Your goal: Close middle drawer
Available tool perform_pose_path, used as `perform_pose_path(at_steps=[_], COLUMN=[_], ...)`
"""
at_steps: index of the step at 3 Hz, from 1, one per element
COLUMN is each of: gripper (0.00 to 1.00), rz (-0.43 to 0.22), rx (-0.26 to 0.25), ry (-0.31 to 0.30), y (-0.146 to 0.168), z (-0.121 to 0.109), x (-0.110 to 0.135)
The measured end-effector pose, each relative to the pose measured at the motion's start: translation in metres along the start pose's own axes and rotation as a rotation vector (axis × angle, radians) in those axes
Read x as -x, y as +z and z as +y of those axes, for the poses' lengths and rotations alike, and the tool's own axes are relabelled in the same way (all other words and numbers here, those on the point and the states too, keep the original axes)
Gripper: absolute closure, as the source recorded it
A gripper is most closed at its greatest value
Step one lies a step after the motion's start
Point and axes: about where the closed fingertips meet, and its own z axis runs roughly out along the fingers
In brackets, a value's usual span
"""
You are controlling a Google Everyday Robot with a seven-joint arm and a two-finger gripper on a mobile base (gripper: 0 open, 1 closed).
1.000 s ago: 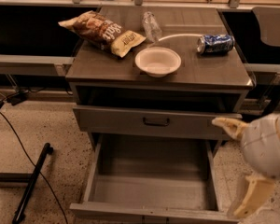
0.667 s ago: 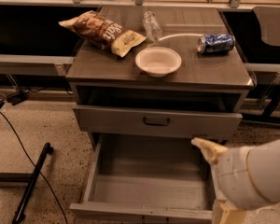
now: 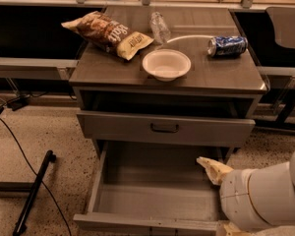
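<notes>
The hand (image 3: 215,170), gripper fully open, hovers by the open middle drawer (image 3: 150,200); next, it likely pushes the front inward.

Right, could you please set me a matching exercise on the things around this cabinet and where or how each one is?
Things:
1 bowl
2 can
3 middle drawer
4 gripper

Places or states:
A pulled wide open
B lying on its side
C by the open drawer's right wall
D upright on the cabinet top

Pairs: 1-D, 2-B, 3-A, 4-C.
</notes>
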Motion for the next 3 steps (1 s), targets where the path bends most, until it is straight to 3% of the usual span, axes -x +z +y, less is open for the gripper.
perform_pose_path(at_steps=[1, 3], gripper=[0.00, 0.00], rz=[-0.041, -0.208], rx=[0.015, 0.029], ry=[0.017, 0.077], y=[0.033, 0.146], z=[-0.004, 0.012], x=[-0.018, -0.085])
